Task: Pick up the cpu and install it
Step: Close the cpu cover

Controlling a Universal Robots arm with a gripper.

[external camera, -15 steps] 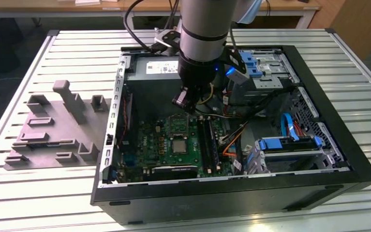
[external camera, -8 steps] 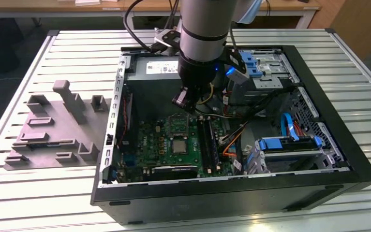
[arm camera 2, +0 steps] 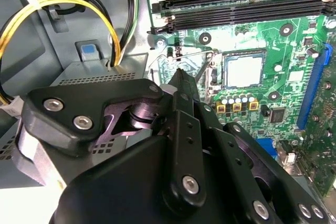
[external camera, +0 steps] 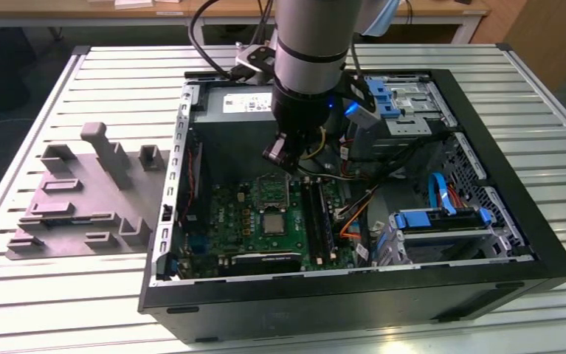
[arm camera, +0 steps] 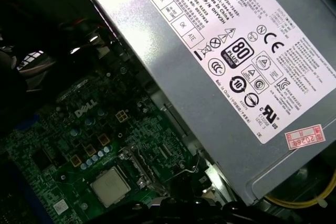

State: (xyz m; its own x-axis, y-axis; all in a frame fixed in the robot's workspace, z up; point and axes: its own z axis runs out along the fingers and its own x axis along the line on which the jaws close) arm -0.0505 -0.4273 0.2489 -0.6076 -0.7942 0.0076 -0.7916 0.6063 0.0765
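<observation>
You see the cpu (arm camera 2: 243,70) as a flat silvery-grey square with a pale rim, seated in the socket (arm camera 2: 236,72) on the green board (arm camera 2: 294,56) inside the open computer case (external camera: 519,243). The claw (arm camera 2: 181,77) hangs above the board, near the socket; it is shut on nothing. The power supply (arm camera: 236,66) carries a white label of certification marks. The counter (external camera: 85,295) also holds a grey fixture (external camera: 76,199).

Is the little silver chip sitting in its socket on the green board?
Yes, in the second wrist view the cpu lies flat inside the metal-framed socket on the green motherboard.
</observation>
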